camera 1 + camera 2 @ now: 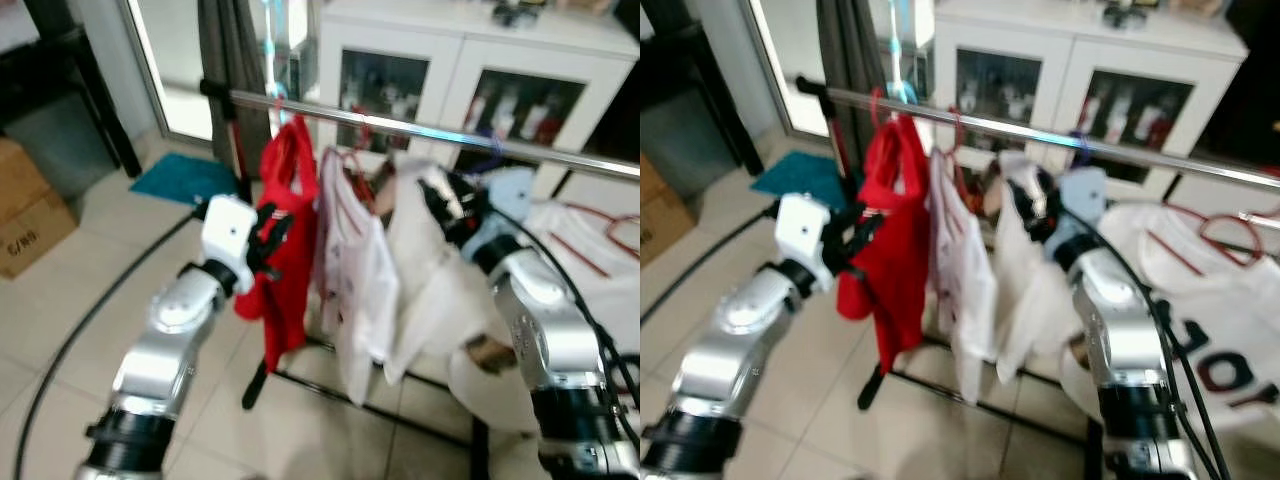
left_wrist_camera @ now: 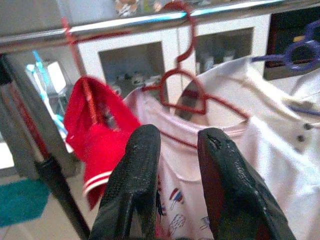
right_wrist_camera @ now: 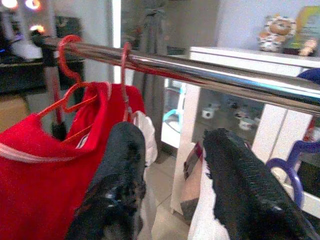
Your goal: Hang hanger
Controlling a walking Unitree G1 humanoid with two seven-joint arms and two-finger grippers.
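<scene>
left tool [image 2: 175, 145] spread, red hanger [image 2: 187, 92] at its 12 | right tool [image 3: 172, 150] spread, rail [image 3: 200, 72] at 12 | right wrist view: toy [image 3: 275, 32] on cabinet [image 3: 260, 60]

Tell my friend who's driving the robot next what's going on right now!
Left gripper: open, empty, raised beside the red shirt.
Right gripper: open, just below the rail, by the white shirt.
Red, pink-printed and white shirts already hang on the rail.
Left: more white clothes with a loose red hanger lie to the right, probably next.
</scene>
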